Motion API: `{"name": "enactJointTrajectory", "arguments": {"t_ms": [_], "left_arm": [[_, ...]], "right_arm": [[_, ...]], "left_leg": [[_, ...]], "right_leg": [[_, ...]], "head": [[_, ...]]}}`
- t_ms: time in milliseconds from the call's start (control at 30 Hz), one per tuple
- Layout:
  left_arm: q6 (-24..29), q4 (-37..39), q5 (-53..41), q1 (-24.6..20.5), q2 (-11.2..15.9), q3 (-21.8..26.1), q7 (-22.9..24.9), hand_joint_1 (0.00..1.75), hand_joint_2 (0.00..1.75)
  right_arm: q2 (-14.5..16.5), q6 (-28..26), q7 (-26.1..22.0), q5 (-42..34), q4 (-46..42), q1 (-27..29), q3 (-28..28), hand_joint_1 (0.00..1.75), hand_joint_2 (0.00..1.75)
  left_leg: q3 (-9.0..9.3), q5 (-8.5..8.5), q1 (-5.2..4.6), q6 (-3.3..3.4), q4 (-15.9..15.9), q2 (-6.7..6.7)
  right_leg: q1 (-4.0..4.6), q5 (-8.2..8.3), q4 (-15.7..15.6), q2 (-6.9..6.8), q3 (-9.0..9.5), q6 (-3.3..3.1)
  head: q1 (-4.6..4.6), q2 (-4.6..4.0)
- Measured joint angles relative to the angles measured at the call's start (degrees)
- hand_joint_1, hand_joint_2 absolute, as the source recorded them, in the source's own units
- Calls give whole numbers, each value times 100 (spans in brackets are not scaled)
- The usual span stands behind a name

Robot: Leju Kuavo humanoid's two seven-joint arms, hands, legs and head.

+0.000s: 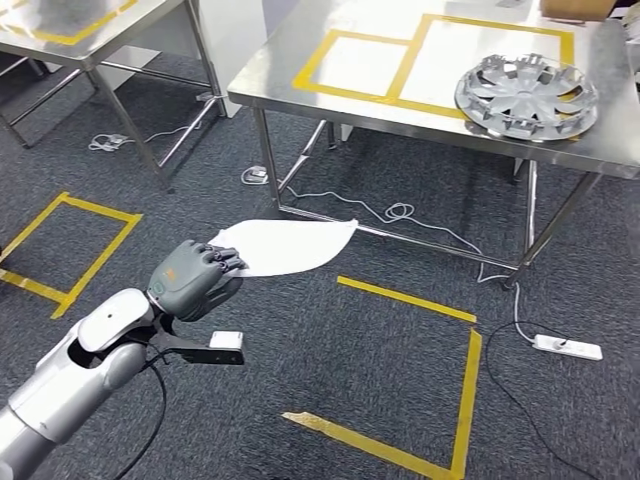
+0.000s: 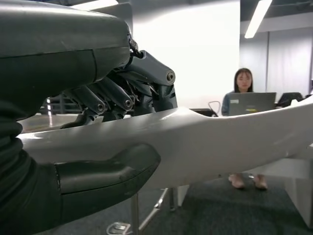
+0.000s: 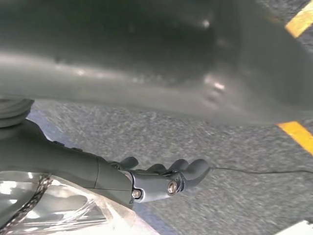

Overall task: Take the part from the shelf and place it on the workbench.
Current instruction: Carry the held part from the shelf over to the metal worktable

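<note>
Left hand (image 1: 195, 280): fingers curled around one end of the part (image 1: 290, 246), a flat, white, leaf-shaped panel that extends away from the hand toward the desk (image 1: 302, 70) and is carried above the carpet (image 1: 362, 350), not touching it. In the left wrist view the thumb (image 2: 107, 171) lies under the panel and the darker fingers (image 2: 110, 95) press on its upper face, so the part (image 2: 207, 142) is clamped between them.

Right hand (image 3: 155, 178): seen in the right wrist view above the carpet, fingers extended and only slightly bent, nothing between them. Crinkled clear plastic (image 3: 62, 208) appears just beside the wrist.

Desk: a steel top on metal legs, ahead and to the right in the head view, marked with yellow tape rectangles (image 1: 423, 55). A silver hubcap (image 1: 526, 95) lies near its right front edge, overlapping the tape line. A second steel desk (image 1: 83, 30) stands at the far left.

Floor: dark carpet with yellow tape squares (image 1: 423, 380); white cables (image 1: 392, 212) run under the desk, and a white power strip (image 1: 567, 347) lies to the right.

Background, left wrist view: a person (image 2: 242, 85) behind an open laptop (image 2: 252, 102).
</note>
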Motion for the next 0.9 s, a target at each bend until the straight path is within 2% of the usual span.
{"name": "enactJointTrajectory", "arguments": {"t_ms": [33,100,133,167,233,267,300,367,400,433,467,500,533,567,600,633,667,733,767,800,867,900], "left_arm": [[8,-22,-1,45,11,39,3,175,175],[46,-49,-1,99,27,113,4,175,175],[76,-53,1,121,36,147,3,175,175],[111,-55,5,139,43,181,3,175,175],[177,-56,17,161,42,248,-2,175,175],[201,-56,22,165,35,278,-10,175,175],[220,-56,26,171,29,304,-22,175,175],[236,-55,28,200,23,333,-58,175,175],[239,-54,29,220,23,338,-74,175,175],[239,-53,28,240,21,338,-87,175,175],[239,-53,27,256,20,339,-95,175,175],[239,-53,27,264,17,340,-97,175,175],[240,-53,27,267,15,343,-98,175,175],[240,-53,27,267,14,348,-98,175,175],[239,-53,27,264,12,358,-99,175,175],[238,-53,25,258,9,366,-101,175,175],[235,-53,22,249,6,373,-104,175,175],[222,-53,14,224,-8,377,-111,175,175],[211,-53,10,209,-18,376,-113,175,175],[200,-53,9,192,-26,377,-114,175,175],[180,-50,7,167,-35,374,-115,175,175],[174,-45,6,162,-37,368,-115,175,175]], "right_arm": [[0,-1,10,0,0,-4,1,0,0],[10,1,19,-34,-1,-23,1,0,0],[13,1,23,-57,-2,-33,0,0,0],[14,2,31,-74,-2,-35,-1,0,0],[2,7,39,-91,-2,-22,-3,0,0],[0,12,34,-92,-1,-15,-4,0,0],[1,18,26,-89,-1,-17,-4,0,0],[7,26,30,-76,0,-38,-2,0,0],[9,29,37,-72,0,-46,0,0,0],[9,30,42,-73,0,-48,1,0,0],[9,30,39,-76,0,-46,1,0,0],[9,30,36,-77,0,-42,1,0,0],[9,30,34,-76,0,-41,1,0,0],[9,30,36,-73,0,-47,1,0,0],[11,27,36,-66,0,-56,1,0,0],[14,24,33,-59,0,-63,1,0,0],[16,20,28,-51,0,-66,1,0,0],[17,9,21,-42,0,-47,-1,0,0],[17,0,19,-38,0,-34,-1,0,0],[17,-12,19,-28,0,-25,-1,0,0],[17,-31,22,-1,0,-23,0,0,0],[17,-36,27,12,0,-22,0,0,0]], "left_leg": [[143,241,-11,50,-363,-58],[450,588,-25,158,-1098,-308],[534,656,-34,188,-1305,-402],[561,656,-44,200,-1382,-446],[576,683,-48,196,-1444,-342],[593,705,-35,206,-1487,-279],[610,728,-19,222,-1531,-206],[626,746,-16,250,-1570,-51],[624,744,-22,255,-1570,29],[623,740,-27,254,-1569,107],[623,735,-29,248,-1567,182],[626,728,-28,238,-1564,250],[633,717,-27,221,-1559,316],[643,701,-32,197,-1552,380],[651,683,-47,166,-1537,435],[659,668,-65,137,-1526,486],[665,659,-80,111,-1517,532],[677,644,-80,63,-1514,603],[674,604,-63,32,-1480,549],[633,510,-45,5,-1361,435],[387,170,-19,-31,-773,143],[198,-14,-15,-37,-361,68]], "right_leg": [[14,0,1,72,11,1],[27,6,8,193,10,16],[19,15,10,247,-8,40],[2,27,9,301,-32,73],[-23,49,-3,385,-83,150],[-13,16,37,316,-124,177],[1,-70,168,179,-204,200],[15,-400,790,-186,-511,240],[4,-565,1175,-292,-694,263],[-7,-661,1464,-345,-827,284],[-15,-655,1560,-372,-863,300],[-23,-548,1425,-397,-780,311],[-30,-373,1079,-449,-582,317],[-25,-232,647,-568,-343,315],[-16,-123,280,-655,-127,287],[-3,-72,40,-719,16,251],[13,-75,-49,-739,70,210],[19,-58,-39,-628,65,126],[14,-50,-44,-583,62,92],[4,-41,-53,-544,64,55],[-6,-31,-63,-470,70,6],[-1,-33,-61,-432,70,-9]], "head": [[1,0],[11,0],[9,0],[7,0],[-6,0],[2,0],[21,0],[51,0],[60,0],[58,0],[59,0],[60,0],[61,0],[60,0],[57,0],[49,0],[41,0],[30,0],[26,0],[20,0],[-2,0],[-7,0]]}}
